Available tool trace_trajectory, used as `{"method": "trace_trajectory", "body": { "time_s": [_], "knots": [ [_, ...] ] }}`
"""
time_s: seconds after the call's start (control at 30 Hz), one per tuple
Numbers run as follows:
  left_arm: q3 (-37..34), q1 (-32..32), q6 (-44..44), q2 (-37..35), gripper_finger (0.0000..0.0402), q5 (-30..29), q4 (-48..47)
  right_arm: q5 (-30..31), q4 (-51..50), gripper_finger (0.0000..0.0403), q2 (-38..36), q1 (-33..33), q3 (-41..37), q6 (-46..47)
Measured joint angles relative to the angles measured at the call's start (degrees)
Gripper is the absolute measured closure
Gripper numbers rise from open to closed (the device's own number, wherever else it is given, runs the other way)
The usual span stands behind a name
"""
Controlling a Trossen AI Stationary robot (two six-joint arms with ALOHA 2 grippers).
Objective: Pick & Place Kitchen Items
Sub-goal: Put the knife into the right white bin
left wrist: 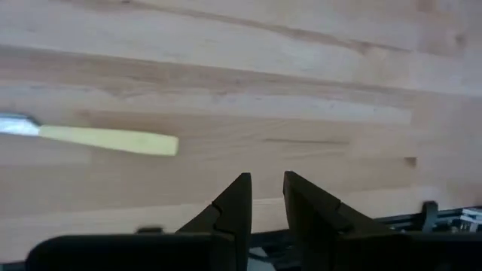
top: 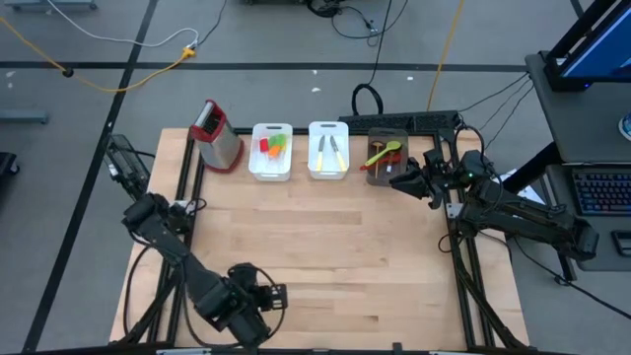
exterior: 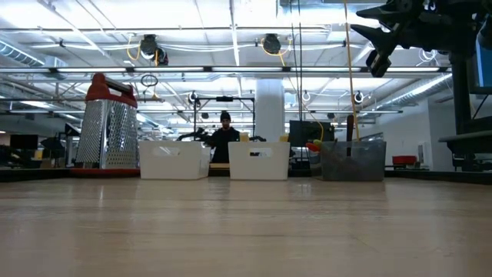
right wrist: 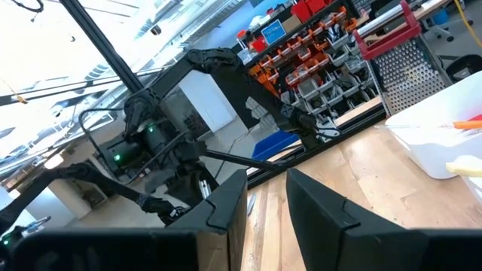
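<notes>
A cream-handled knife [left wrist: 109, 140] lies flat on the wooden table, a little beyond my left gripper [left wrist: 263, 199]. That gripper hangs over the table's near left part [top: 264, 296] and points down. A narrow gap shows between its fingers, with nothing in it. In the high view the knife is hidden. My right gripper [top: 392, 177] hovers high beside the dark bin [top: 385, 156], also narrowly open and empty [right wrist: 265, 197]. The dark bin holds green, red and wooden spoons. One white bin [top: 270, 151] holds red, orange and green spatulas; the other [top: 327, 150] holds cream-handled knives.
A steel box grater with a red top [top: 217, 138] stands at the far left, beside the bins along the far edge. Black frame rails run along the table's left and right edges. The wide middle of the tabletop [top: 325, 247] is bare wood. A person stands far behind the table [exterior: 225, 135].
</notes>
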Motion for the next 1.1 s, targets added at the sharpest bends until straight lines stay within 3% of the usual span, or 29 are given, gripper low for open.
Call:
{"method": "trace_trajectory", "body": {
  "time_s": [0.1,0.27,0.4,0.6,0.77,1.1],
  "knots": [
    [0.0,0.0,-0.1,1.8,0.0321,0.5,1.3,0.0,0.0,0.0312,0.0,0.0,0.0,0.0],
    [0.0,-0.8,-1.1,4.3,0.0321,7.6,6.4,0.0,0.0,0.0312,0.0,0.0,0.0,0.0],
    [0.0,-1.5,-1.4,5.4,0.0321,9.1,8.3,0.0,0.0,0.0312,0.0,0.0,0.0,0.0],
    [0.1,-1.4,-1.4,5.3,0.0321,9.5,5.4,0.0,0.0,0.0312,0.0,0.0,0.0,0.0],
    [0.1,-1.8,-0.9,5.3,0.0321,13.7,-0.5,0.0,0.0,0.0312,0.0,0.0,0.0,0.0],
    [0.0,-3.2,1.3,5.7,0.0321,12.7,-4.5,0.0,0.0,0.0312,0.0,0.0,0.0,0.0]
  ]
}}
